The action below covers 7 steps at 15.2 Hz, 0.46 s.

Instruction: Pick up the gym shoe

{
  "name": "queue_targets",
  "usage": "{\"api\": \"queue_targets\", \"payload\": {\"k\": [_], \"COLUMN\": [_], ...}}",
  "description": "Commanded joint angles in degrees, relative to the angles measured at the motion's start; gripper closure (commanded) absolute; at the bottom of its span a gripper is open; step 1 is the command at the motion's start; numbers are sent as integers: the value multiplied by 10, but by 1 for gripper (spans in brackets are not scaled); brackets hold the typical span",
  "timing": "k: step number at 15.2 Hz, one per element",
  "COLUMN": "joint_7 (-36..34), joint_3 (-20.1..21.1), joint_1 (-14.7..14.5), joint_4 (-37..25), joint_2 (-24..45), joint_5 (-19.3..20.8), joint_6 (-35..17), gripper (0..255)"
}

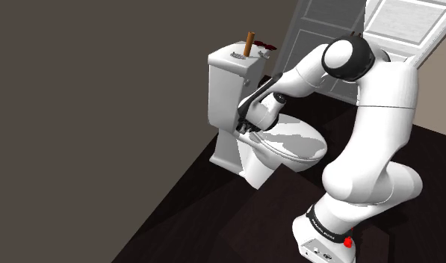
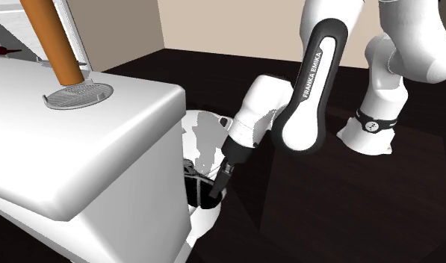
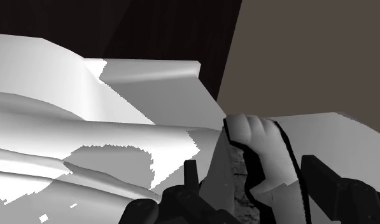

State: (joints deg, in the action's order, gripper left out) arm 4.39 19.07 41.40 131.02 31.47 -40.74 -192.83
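Gym shoe [image 3: 266,143]: white upper, grey speckled sole, black edging. It lies tipped on its side at the back of the toilet seat [image 1: 296,142], just in front of the tank [image 1: 227,82]. Long axis runs away from the gripper [image 3: 250,162], rounded toe toward the grey wall. Gripper: black, fingers [image 3: 191,178] spread either side of the shoe, close but not visibly clamping.

Room, shoulder view's left to right:
- matte dark grey wall [image 1: 94,112]
- glossy white tank with a brown cylindrical handle [image 1: 249,42] upright on its lid
- white panelled door [image 1: 318,22]
- dark floor [image 1: 199,217]
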Motion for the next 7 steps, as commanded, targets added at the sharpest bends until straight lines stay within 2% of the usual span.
{"api": "queue_targets", "payload": {"k": [1,5,7], "joint_7": [0,-6,-7], "joint_3": [-14,-54,-56], "joint_1": [-15,-54,-56], "joint_4": [4,13,13], "joint_2": [-23,-62,-63], "joint_5": [-7,-19,-19], "joint_6": [15,47,49], "gripper": [255,255,255]}}
